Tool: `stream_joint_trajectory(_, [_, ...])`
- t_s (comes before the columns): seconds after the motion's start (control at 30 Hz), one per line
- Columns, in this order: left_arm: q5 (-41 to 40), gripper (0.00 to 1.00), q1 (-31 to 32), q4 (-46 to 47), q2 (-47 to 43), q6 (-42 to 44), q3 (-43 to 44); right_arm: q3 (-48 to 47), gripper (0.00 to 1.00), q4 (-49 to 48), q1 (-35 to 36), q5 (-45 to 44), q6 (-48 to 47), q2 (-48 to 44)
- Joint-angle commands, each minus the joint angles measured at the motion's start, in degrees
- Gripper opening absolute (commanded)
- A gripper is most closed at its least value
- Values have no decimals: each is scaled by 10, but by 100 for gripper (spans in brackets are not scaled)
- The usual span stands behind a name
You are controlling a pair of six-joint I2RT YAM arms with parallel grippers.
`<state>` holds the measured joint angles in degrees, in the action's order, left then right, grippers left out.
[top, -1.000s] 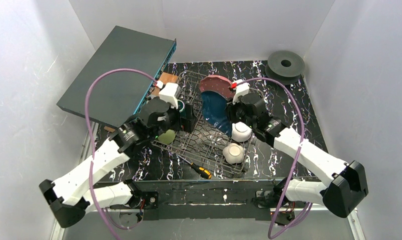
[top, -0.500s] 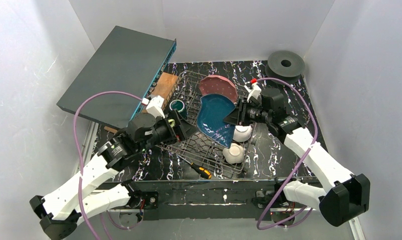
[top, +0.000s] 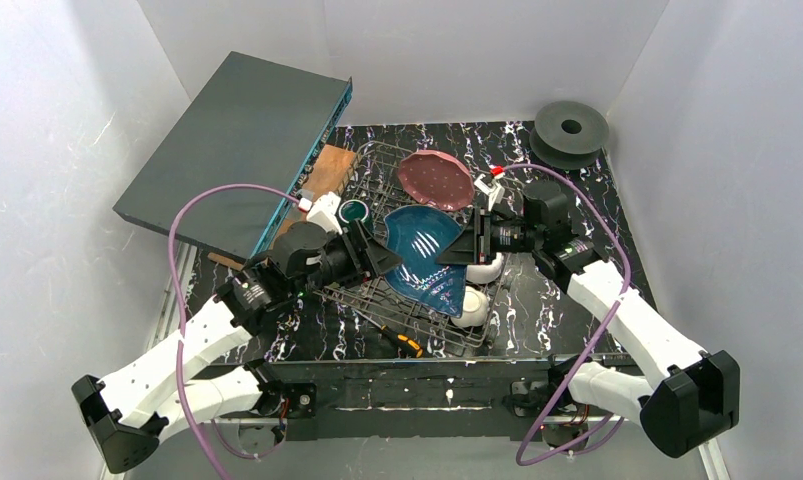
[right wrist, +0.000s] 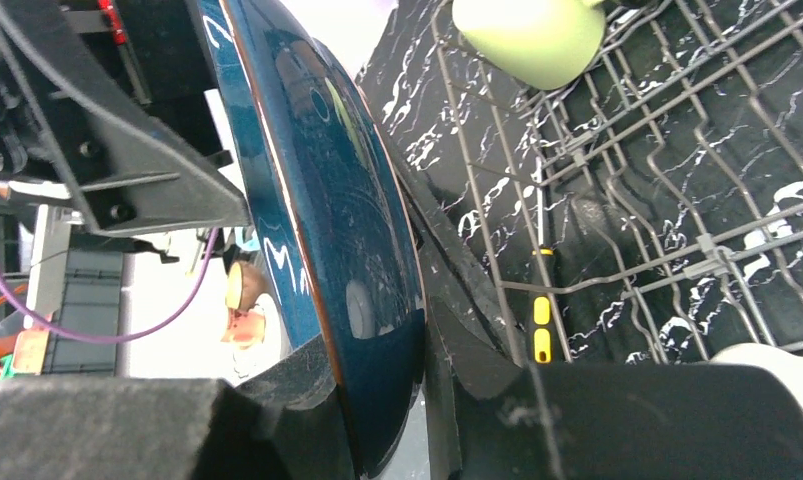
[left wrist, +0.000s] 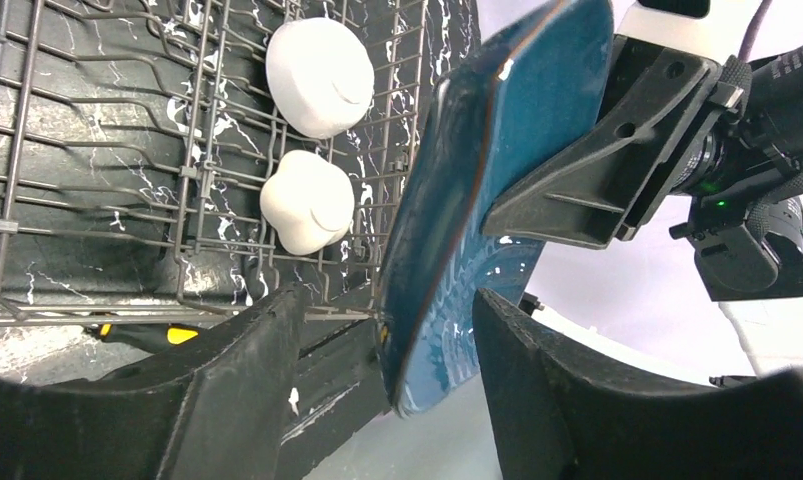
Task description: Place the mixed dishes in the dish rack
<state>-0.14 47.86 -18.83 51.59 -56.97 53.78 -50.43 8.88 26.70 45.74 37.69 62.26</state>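
The blue squarish dish (top: 427, 255) is held tilted on edge above the dish rack (top: 372, 152). My right gripper (top: 457, 250) is shut on its right rim, also shown in the right wrist view (right wrist: 387, 400). My left gripper (top: 385, 262) is open, its jaws straddling the dish's left edge (left wrist: 447, 200) with gaps on both sides. The pink speckled plate (top: 435, 180) and dark green mug (top: 354, 212) sit at the rack's back. The white bowl (left wrist: 319, 62) and small white cup (left wrist: 307, 200) lie in the rack's right side. The pale yellow-green mug (right wrist: 537, 35) lies in the rack.
A yellow-black-handled screwdriver (top: 402, 340) lies at the rack's near edge. A big dark grey flat box (top: 237, 140) leans at the back left with a brown wooden board (top: 329, 170) beside it. A black spool disc (top: 571, 128) sits at the back right.
The blue dish has been lifted and carried toward the rack's front middle by my right gripper. My left gripper has swung right and now straddles the dish's left edge.
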Motion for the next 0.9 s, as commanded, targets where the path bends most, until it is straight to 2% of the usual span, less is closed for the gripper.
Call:
stream_joint_trajectory(0.0, [19, 58, -1, 33, 2, -16, -17, -9, 1, -100, 2, 77, 30, -7])
stream_joint_trajectory(0.1, [30, 48, -1, 38, 10, -21, -24, 0, 1, -116, 6, 82, 36, -5])
stream_joint_trajectory(0.17, [31, 37, -1, 46, 10, -21, -29, 4, 1, -119, 12, 84, 37, -1])
stream_joint_trajectory(0.27, [21, 7, -1, 50, 5, -15, -32, 7, 1, -107, 23, 68, 24, 5])
stream_joint_trajectory(0.3, [13, 0, -1, 45, 2, -15, -32, 4, 1, -94, 25, 59, 16, 6])
stream_joint_trajectory(0.37, [-13, 0, -1, 31, -6, -23, -35, -12, 22, -33, 28, 30, -14, 9])
stream_joint_trajectory(0.4, [-26, 0, -1, 15, -11, -34, -36, -23, 39, 3, 28, 8, -47, 8])
stream_joint_trajectory(0.53, [-73, 0, -1, -58, -12, -91, -19, -62, 76, 130, 41, -131, -134, -16])
stream_joint_trajectory(0.6, [-87, 0, -1, -101, 3, -99, 5, -63, 93, 154, 62, -203, -174, -45])
stream_joint_trajectory(0.63, [-91, 0, -1, -122, 12, -102, 26, -59, 98, 153, 70, -227, -186, -56])
stream_joint_trajectory(0.73, [-98, 0, -1, -171, 39, -122, 60, -62, 98, 151, 133, -291, -232, -80])
stream_joint_trajectory(0.87, [-106, 0, -1, -197, 50, -165, 79, -32, 98, 98, 324, -493, -347, -120])
